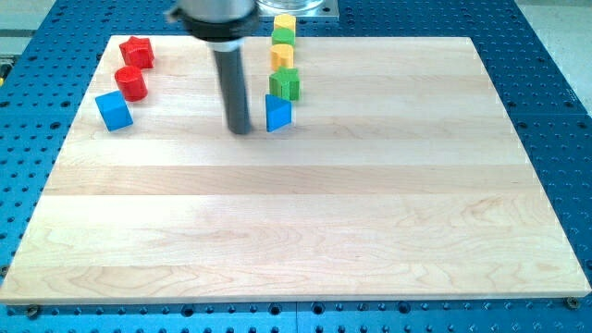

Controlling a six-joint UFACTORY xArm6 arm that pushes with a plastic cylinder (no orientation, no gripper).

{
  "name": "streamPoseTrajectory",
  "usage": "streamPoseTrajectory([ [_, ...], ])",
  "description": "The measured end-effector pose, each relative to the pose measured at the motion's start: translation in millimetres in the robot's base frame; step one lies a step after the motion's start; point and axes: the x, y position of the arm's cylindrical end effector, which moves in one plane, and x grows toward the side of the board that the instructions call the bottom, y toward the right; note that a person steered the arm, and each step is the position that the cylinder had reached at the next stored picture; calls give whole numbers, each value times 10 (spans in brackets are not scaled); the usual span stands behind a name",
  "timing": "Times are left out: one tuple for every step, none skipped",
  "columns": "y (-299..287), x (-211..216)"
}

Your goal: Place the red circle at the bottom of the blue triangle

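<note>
The red circle (131,82) lies near the view's top left, just below a red star-shaped block (137,51) and above a blue cube (114,110). The blue triangle (277,113) sits near the top middle of the board. My tip (240,129) rests on the board just left of the blue triangle, a small gap apart from it, and far to the right of the red circle. The dark rod rises from the tip to the top of the view.
A column of blocks stands above the blue triangle: a green star-like block (285,84), a yellow block (282,56), a green block (282,37) and a yellow block (285,22). The wooden board (305,222) lies on a blue perforated table (555,83).
</note>
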Motion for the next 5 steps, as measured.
streamPoseTrajectory([
  [-69,21],
  [-832,-63],
  [-2129,65],
  [-2533,206],
  [-2531,-248],
])
